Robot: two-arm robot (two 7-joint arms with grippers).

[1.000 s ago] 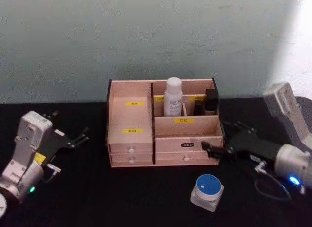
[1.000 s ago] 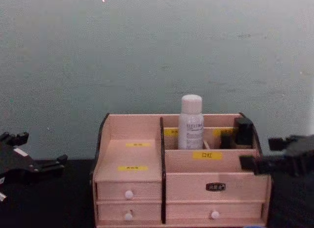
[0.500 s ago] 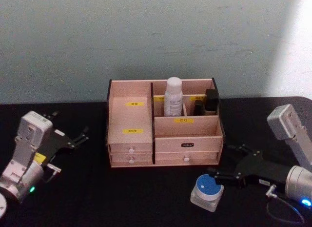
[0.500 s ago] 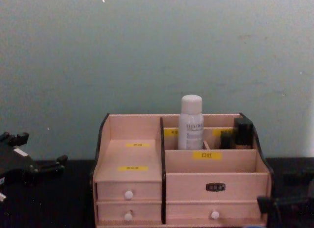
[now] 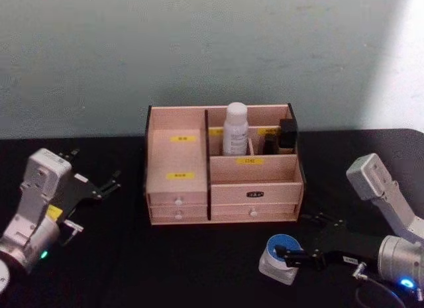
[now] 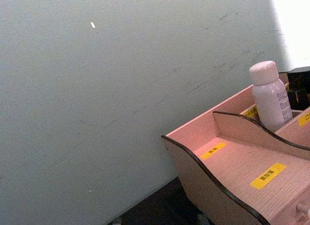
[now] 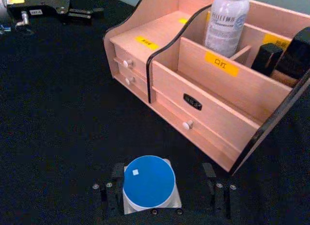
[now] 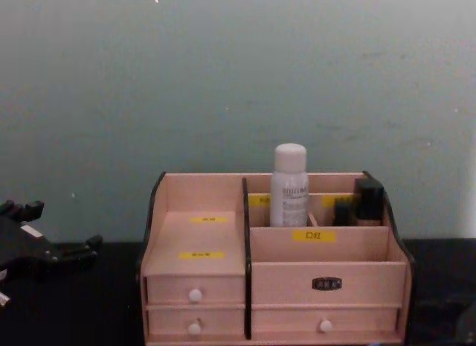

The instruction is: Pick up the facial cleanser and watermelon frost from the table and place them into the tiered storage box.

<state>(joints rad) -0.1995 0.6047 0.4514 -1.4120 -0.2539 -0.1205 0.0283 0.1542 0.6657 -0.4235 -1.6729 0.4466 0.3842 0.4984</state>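
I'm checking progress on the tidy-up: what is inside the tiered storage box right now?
In the tiered storage box, the facial cleanser stands upright in a rear compartment, with small black items in compartments beside it. The drawers are closed, hiding their contents.

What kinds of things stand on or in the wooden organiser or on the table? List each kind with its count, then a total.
White bottle, the facial cleanser: 1
Blue-lidded jar, the watermelon frost: 1
Wooden organiser, the tiered storage box: 1
Small black items: 2
Total: 5
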